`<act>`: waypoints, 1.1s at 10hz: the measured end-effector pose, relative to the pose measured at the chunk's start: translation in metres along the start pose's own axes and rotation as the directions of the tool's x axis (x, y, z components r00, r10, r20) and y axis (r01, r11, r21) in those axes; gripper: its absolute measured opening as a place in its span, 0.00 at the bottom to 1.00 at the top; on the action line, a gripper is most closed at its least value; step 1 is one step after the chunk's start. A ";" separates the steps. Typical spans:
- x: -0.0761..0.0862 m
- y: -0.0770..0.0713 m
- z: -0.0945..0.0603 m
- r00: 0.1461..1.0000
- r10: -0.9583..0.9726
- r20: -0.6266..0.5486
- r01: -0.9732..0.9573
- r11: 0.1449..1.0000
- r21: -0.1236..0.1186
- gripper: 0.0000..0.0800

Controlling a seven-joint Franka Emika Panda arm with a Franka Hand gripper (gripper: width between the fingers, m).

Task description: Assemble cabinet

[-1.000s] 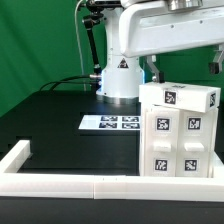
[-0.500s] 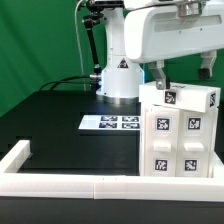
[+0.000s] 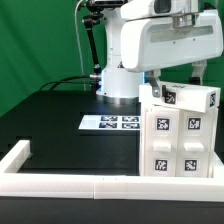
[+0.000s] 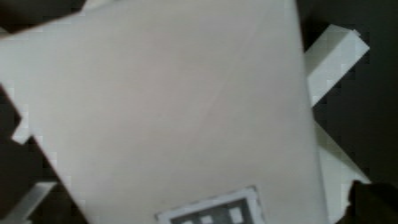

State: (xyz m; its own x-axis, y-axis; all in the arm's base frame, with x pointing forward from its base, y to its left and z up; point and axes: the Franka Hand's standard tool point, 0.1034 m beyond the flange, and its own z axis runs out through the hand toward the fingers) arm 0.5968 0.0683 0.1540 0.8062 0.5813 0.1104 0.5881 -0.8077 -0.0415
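In the exterior view, the cabinet (image 3: 180,130) is seen standing upright on the black bench (image 3: 60,125), close to the near edge and toward the corner on the exterior view's right. Its front face is divided into tagged blocks, and two more tags are carried on the block lying on its top. The low white border rails (image 3: 60,182) are run along the near edge of the bench, with a short return at the near corner on the exterior view's left; the foot of the cabinet is set just behind the rail. The marker board (image 3: 110,123) is laid flat near the middle of the bench, just beside the cabinet on the side toward the exterior view's left, and apart from it. A broad stretch of bare bench is left open from the marker board to the far edge and to the edge on the exterior view's left. The arm's white body (image 3: 165,45) is hung directly above the cabinet's top edge, with its base (image 3: 120,80) at the far edge. The end effector is seen at the cabinet's top, with its fingers spread wide open astride it.

In the wrist view, most of the picture is filled by a tilted white cabinet panel (image 4: 169,110), blurred, with a tag (image 4: 210,212) at one edge. Dark bench is shown past the panel's edges. A dark fingertip is visible at the lower right corner.
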 end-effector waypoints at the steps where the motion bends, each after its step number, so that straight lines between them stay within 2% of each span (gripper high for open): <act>1: 0.000 0.000 0.000 1.000 0.025 0.000 -0.025 1.000 0.000 0.69; 3: 0.000 0.000 0.000 0.999 0.039 0.000 -0.039 0.999 0.000 0.70; 5: 0.001 0.000 0.000 0.956 0.292 -0.019 -0.292 0.956 0.001 0.70; 6: 0.002 0.000 0.000 0.907 0.420 -0.027 -0.420 0.907 0.009 0.70; 8: 0.006 0.000 0.000 0.748 0.662 -0.056 -0.662 0.749 0.015 0.70; 9: 0.007 0.000 0.000 0.681 0.730 -0.054 -0.730 0.683 0.021 0.70; 10: 0.008 0.001 0.000 0.659 0.750 -0.052 -0.750 0.661 0.022 0.70; 11: 0.007 0.001 0.000 0.601 0.798 -0.050 -0.798 0.602 0.026 0.70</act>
State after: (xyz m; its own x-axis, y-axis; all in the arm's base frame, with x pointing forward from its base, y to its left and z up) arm 0.6032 0.0720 0.1549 0.9503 -0.3001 0.0829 -0.2872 -0.9478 -0.1386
